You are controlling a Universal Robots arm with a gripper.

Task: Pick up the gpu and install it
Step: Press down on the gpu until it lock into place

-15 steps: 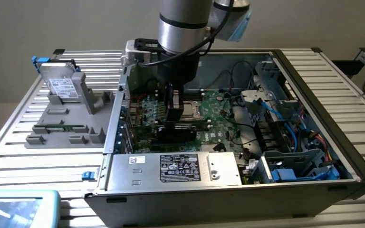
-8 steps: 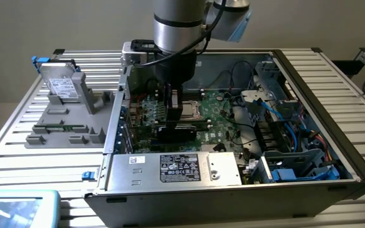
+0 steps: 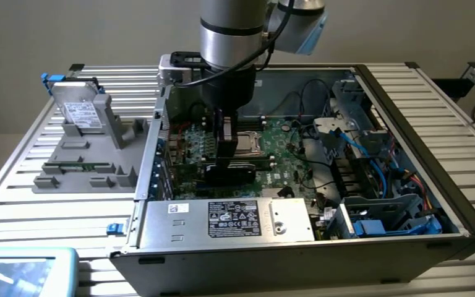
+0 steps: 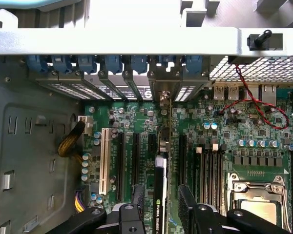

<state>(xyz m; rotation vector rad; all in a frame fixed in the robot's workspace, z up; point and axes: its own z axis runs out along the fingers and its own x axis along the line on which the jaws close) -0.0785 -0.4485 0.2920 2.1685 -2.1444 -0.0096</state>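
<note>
Where gripper (image 4: 158, 202) grips, gpu (image 4: 159, 195) inside case (image 3: 435, 161)

An open computer case (image 3: 435, 154) sits on a slatted metal table (image 3: 23, 204). Inside are a green board (image 3: 279, 162), blue cables (image 3: 370, 145) and a silver box (image 3: 229, 221). A grey holder (image 3: 89, 154) beside the case carries a grey drive (image 3: 81, 112).

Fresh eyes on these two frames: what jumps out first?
The open black computer case with its green motherboard, the silver robot arm reaching down into it. In the wrist view, the black gripper is part open around the thin black-faced gpu card, standing edge-on over the slots. A grey parts holder sits at the exterior view's left.
</note>
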